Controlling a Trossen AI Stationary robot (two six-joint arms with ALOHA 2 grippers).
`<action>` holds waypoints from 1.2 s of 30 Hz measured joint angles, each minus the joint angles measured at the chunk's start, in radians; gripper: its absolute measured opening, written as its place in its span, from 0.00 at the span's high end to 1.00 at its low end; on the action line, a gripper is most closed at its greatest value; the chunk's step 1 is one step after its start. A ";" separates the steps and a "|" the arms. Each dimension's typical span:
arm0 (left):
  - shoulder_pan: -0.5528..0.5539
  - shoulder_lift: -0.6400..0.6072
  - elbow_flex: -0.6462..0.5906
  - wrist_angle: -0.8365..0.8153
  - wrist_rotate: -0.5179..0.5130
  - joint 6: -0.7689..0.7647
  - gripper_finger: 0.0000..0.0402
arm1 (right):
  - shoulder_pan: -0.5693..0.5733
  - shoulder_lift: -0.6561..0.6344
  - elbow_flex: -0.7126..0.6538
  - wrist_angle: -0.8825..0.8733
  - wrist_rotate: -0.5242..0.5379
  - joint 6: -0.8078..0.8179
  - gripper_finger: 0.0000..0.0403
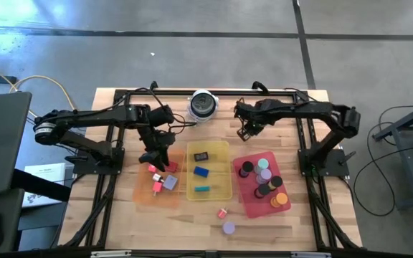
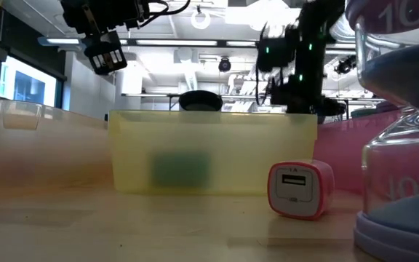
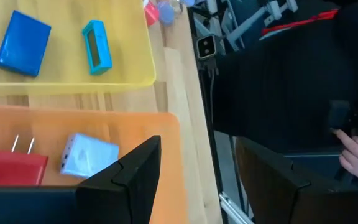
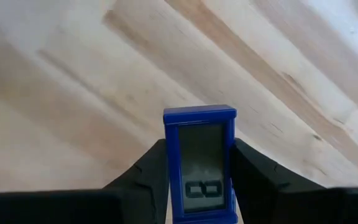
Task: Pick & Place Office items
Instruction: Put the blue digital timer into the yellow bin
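My right gripper [image 1: 245,133] hangs over bare wood to the right of the yellow tray [image 1: 224,192] and the silver-and-black round object [image 1: 203,104], shut on a small blue block with a grey screen [image 4: 199,162]. My left gripper [image 1: 153,158] is open above the orange tray [image 1: 143,193], with nothing between its fingers [image 3: 129,177]. A red plug piece [image 3: 11,174] and a grey-white piece [image 3: 89,155] lie in that tray. A blue block [image 3: 22,42] and a teal block [image 3: 96,46] lie in the yellow tray. Several hourglasses fill the red tray [image 1: 244,204]. My right gripper pinches the blue block's two long sides [image 4: 168,174] between its two fingers, which point down and lie along the block. The block stands upright in the hold with its screen toward the wrist camera. It is lifted clear of the wooden table.
A pink-red piece [image 1: 222,213] and a purple-capped hourglass stand on the wood near the front edge. In the low view the pink piece [image 2: 300,189] stands before the yellow tray, beside the hourglass [image 2: 402,145]. A person's hand [image 3: 356,152] shows beyond the table.
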 joint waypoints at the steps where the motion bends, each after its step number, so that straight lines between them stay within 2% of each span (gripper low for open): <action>1: 0.000 0.000 0.000 -0.006 -0.007 -0.003 0.50 | 0.021 -0.014 0.021 -0.030 -0.002 0.014 0.69; 8: 0.000 0.000 0.000 -0.035 -0.076 -0.047 0.50 | 0.217 -0.057 0.244 -0.123 -0.028 0.183 0.69; 14: 0.000 0.000 0.000 -0.049 -0.209 -0.087 0.50 | 0.353 -0.008 0.393 -0.059 -0.040 0.337 0.69; 17: 0.000 0.000 0.000 -0.049 -0.267 -0.094 0.50 | 0.382 0.013 0.437 -0.049 -0.028 0.422 0.69; 21: 0.000 0.000 0.000 -0.048 -0.303 -0.095 0.50 | 0.396 0.057 0.449 -0.004 -0.023 0.450 0.69; 27: -0.009 0.000 0.000 -0.051 -0.303 -0.101 0.50 | 0.392 0.153 0.448 -0.002 -0.079 0.526 0.69; 36: -0.052 0.000 0.000 -0.053 -0.306 -0.101 0.50 | 0.383 0.258 0.449 0.085 -0.147 0.521 0.69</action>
